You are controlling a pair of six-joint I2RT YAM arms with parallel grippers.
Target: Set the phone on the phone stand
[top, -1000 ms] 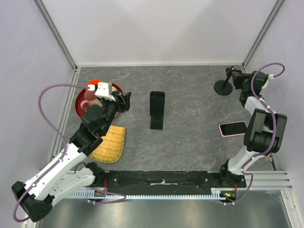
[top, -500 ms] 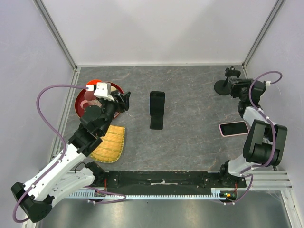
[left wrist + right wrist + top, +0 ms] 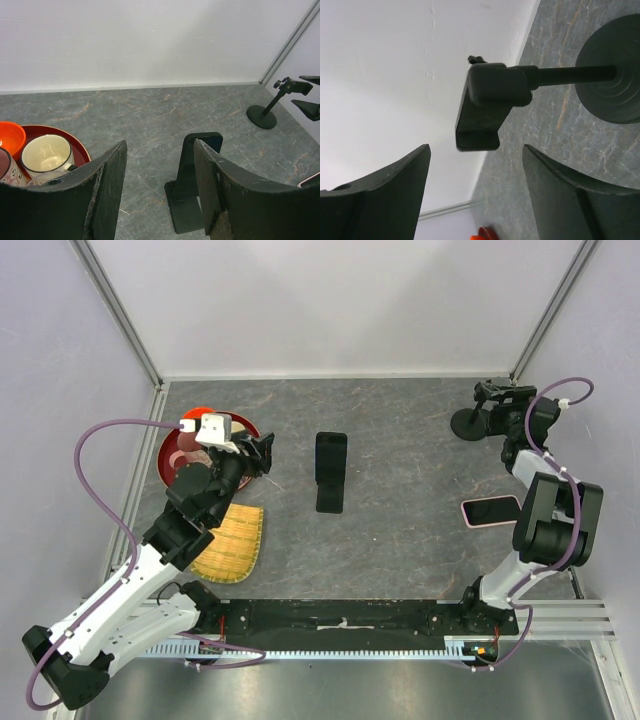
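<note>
The phone (image 3: 490, 510), dark-screened in a pink case, lies flat on the table at the right, beside the right arm. A black L-shaped phone stand (image 3: 331, 472) (image 3: 192, 175) stands mid-table with nothing on it. My left gripper (image 3: 262, 455) (image 3: 160, 145) hovers open to its left, holding nothing. At the back right is a round-based stand (image 3: 470, 421) (image 3: 615, 75) with a clamp head (image 3: 490, 95). My right gripper (image 3: 494, 390) (image 3: 476, 155) is open around that head, its fingers apart from it.
A red tray (image 3: 172, 468) at the left holds a cream mug (image 3: 47, 154), an orange bowl (image 3: 9, 140) and another cup. A woven yellow mat (image 3: 232, 543) lies in front of it. White walls close the back and sides.
My right gripper has opened beside the round stand's clamp head, shifting slightly toward the back. The left arm, the phone and the L-shaped stand have not moved.
</note>
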